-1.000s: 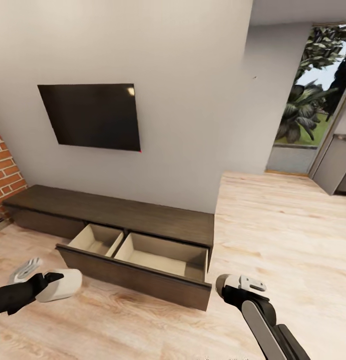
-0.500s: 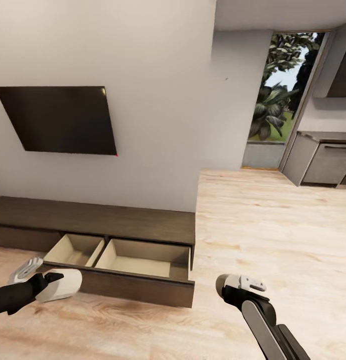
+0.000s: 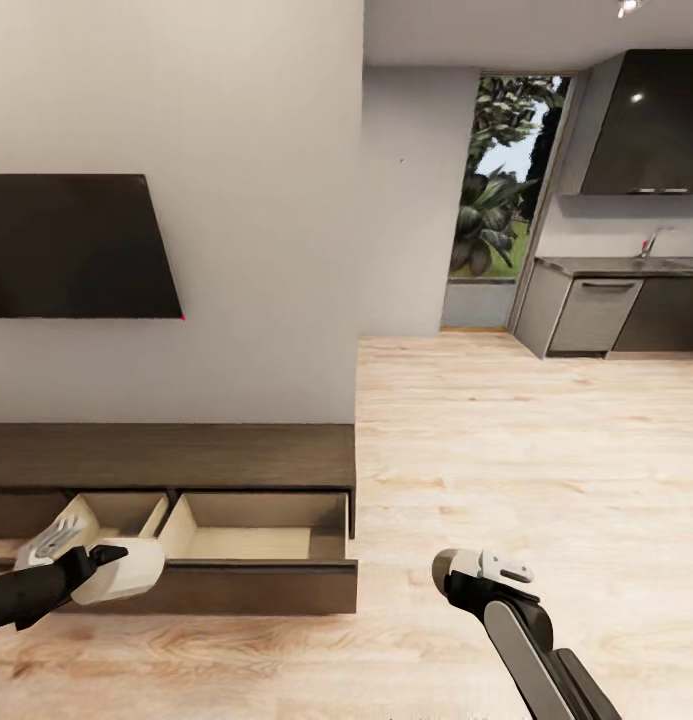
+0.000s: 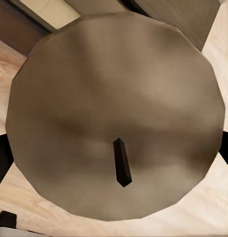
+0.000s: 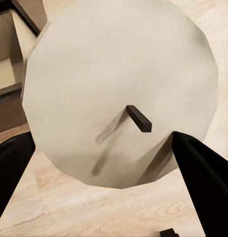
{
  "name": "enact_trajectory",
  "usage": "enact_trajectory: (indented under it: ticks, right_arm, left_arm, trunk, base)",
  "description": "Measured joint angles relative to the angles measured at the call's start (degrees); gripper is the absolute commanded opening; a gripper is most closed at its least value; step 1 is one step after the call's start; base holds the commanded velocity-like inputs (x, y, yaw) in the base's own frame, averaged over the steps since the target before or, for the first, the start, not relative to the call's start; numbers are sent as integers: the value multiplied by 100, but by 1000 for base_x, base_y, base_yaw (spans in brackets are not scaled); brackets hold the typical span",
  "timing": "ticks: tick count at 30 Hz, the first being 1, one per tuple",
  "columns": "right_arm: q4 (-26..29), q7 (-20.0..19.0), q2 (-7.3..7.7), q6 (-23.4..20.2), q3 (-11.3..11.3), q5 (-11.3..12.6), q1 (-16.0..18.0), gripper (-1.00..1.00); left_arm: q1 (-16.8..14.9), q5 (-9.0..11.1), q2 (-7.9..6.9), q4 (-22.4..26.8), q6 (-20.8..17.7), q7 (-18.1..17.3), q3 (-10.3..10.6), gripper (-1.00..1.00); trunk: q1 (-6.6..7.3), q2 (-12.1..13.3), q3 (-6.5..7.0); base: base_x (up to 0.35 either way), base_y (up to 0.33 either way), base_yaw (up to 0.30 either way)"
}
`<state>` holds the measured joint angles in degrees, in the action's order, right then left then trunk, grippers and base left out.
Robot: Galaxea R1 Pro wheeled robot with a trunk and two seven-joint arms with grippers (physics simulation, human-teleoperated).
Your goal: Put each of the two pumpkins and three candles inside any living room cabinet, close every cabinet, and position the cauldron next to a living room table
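A home's open-plan living room: a wall-mounted television (image 3: 76,247) hangs above a long low dark-brown cabinet (image 3: 171,455) with 2 beige-lined drawers pulled out, on a pale wood floor (image 3: 526,450). Beyond are grey kitchen cabinets (image 3: 596,315) and a glazed door (image 3: 496,190) onto greenery.

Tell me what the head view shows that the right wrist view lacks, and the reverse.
Head view: the TV, the kitchen counter and the garden window. Right wrist view: a candle seen end-on with its dark wick, held in the right claw. Both: the cabinet's open drawer and the wood floor.
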<state>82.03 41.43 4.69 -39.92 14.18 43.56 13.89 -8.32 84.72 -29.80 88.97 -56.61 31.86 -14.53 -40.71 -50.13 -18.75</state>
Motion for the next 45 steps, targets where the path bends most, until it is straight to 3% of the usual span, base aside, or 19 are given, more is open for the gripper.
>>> enact_trajectory:
  ticks: [15,26,45]
  right_arm:
    - [25,3,-25,-5,10,-18,2,-100]
    - [23,1,-27,-9,12,-16,3,-100]
    - [17,1,-18,0,11,-20,2,-100]
  left_arm:
    - [2,11,-8,-7,8,-2,-3,-100]
    - [4,4,-9,-7,10,-1,-4,-100]
    - [2,13,-3,-2,11,0,5,-100]
  trunk:
    - [1,-1,0]
    - [1,0,0]
    - [2,-1,0]
  base:
    - [10,58,-80]
    - [158,70,188]
    - [114,79,20]
